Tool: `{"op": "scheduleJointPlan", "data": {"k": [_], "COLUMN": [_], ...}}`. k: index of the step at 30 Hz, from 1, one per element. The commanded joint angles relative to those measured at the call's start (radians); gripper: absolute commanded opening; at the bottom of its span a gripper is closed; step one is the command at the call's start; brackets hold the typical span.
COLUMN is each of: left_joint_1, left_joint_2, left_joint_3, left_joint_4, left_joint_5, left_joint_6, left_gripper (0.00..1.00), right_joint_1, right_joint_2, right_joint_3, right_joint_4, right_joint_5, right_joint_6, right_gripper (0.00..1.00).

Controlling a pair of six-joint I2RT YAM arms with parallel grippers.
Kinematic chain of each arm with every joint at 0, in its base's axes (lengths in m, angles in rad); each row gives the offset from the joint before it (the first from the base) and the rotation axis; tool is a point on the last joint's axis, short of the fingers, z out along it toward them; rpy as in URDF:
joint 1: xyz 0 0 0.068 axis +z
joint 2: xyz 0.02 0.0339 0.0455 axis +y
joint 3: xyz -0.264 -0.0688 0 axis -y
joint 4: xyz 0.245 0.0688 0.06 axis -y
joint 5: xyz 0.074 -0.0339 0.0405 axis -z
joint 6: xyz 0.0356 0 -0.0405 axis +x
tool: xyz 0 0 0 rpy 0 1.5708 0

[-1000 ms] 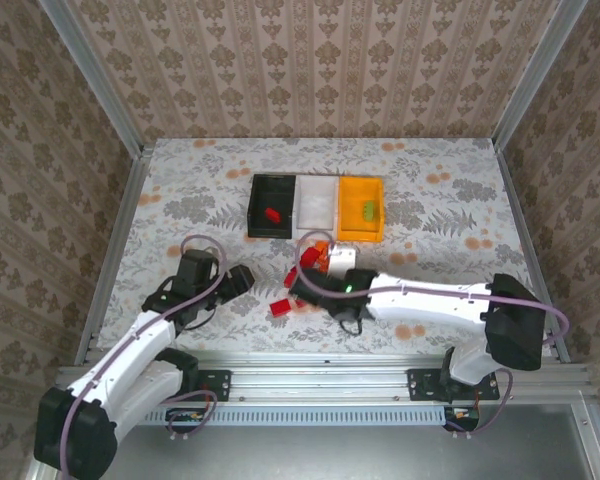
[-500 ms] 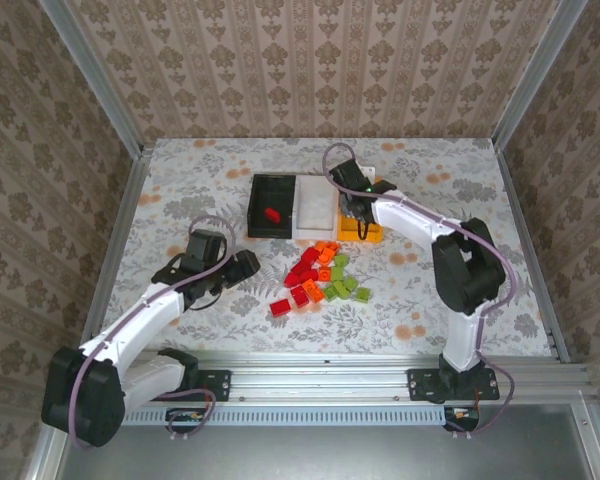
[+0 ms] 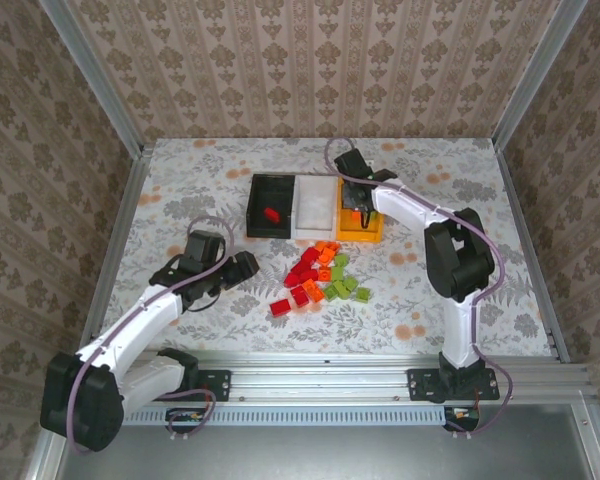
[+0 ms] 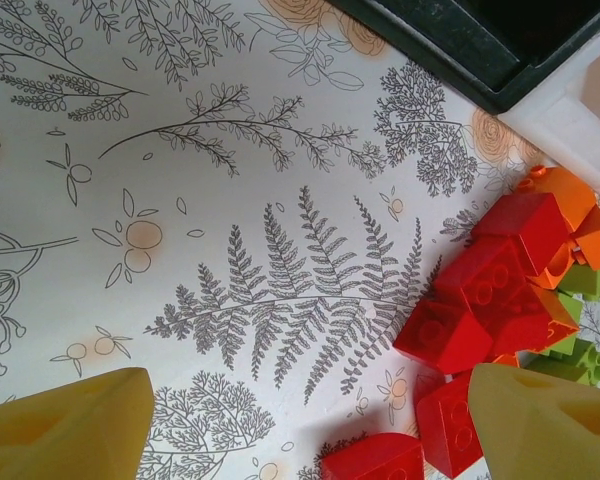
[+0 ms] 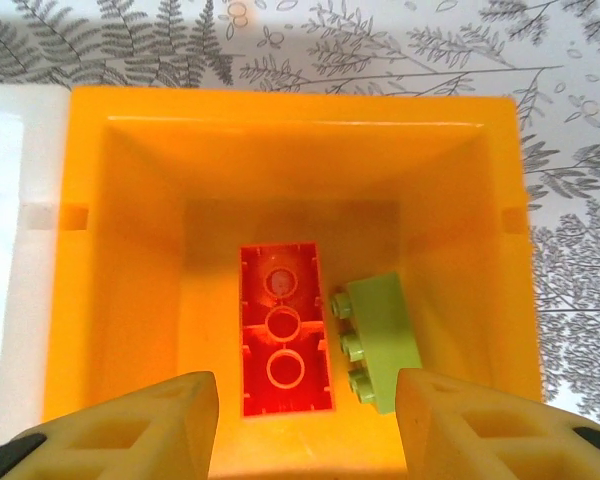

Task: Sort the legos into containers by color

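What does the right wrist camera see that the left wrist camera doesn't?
Right wrist: the orange-yellow bin, with a reddish-orange brick and a light green brick lying inside, below the open right gripper. Left wrist: the pile of red, orange and green bricks, a corner of the black bin, and the open left gripper. Both: an edge of the white bin and the leafy tablecloth.

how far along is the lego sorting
Early. Done: one red brick in the black bin, a reddish brick and a green brick in the orange-yellow bin; the white bin looks empty. In hand: nothing; the right gripper is open over the orange-yellow bin, the left gripper open beside the pile. Left: the pile, a dozen or so bricks, on the table.
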Motion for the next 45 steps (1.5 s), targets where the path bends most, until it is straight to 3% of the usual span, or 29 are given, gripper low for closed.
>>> {"op": "scheduleJointPlan", "data": {"k": [1, 9, 12, 15, 20, 25, 32, 38, 45], "left_joint_1": [0.009, -0.031, -0.087, -0.088, -0.088, -0.095, -0.166, -0.208, -0.219], "left_joint_2": [-0.041, -0.102, -0.12, -0.15, -0.136, -0.052, 0.109, 0.136, 0.063], "left_joint_3": [-0.004, -0.109, -0.119, -0.125, -0.09, -0.105, -0.035, -0.023, -0.058], "left_joint_4": [-0.006, 0.045, 0.022, 0.016, 0.021, 0.113, 0.161, 0.172, 0.145], "left_joint_5": [0.023, 0.06, 0.046, 0.017, 0.004, 0.043, 0.064, 0.053, 0.015], "left_joint_6": [0.013, -0.042, -0.037, -0.034, -0.016, -0.025, -0.006, -0.024, -0.051], "left_gripper": [0.84, 0.82, 0.81, 0.82, 0.82, 0.8, 0.78, 0.77, 0.77], "right_joint_1": [0.022, 0.191, 0.239, 0.223, 0.135, 0.158, 0.242, 0.25, 0.25], "right_joint_2": [-0.168, -0.46, -0.53, -0.538, -0.415, -0.457, -0.538, -0.496, -0.457], "right_joint_3": [-0.05, -0.473, -0.588, -0.587, -0.442, -0.551, -0.714, -0.758, -0.79], "right_joint_4": [-0.041, -0.044, -0.039, -0.039, -0.083, -0.076, -0.031, 0.028, 0.024], "right_joint_5": [0.007, -0.043, -0.04, 0.005, 0.002, -0.093, -0.245, -0.271, -0.222], "right_joint_6": [-0.012, 0.151, 0.207, 0.209, 0.142, 0.205, 0.369, 0.379, 0.386], "right_gripper": [0.51, 0.43, 0.43, 0.44, 0.38, 0.38, 0.52, 0.51, 0.42]}}
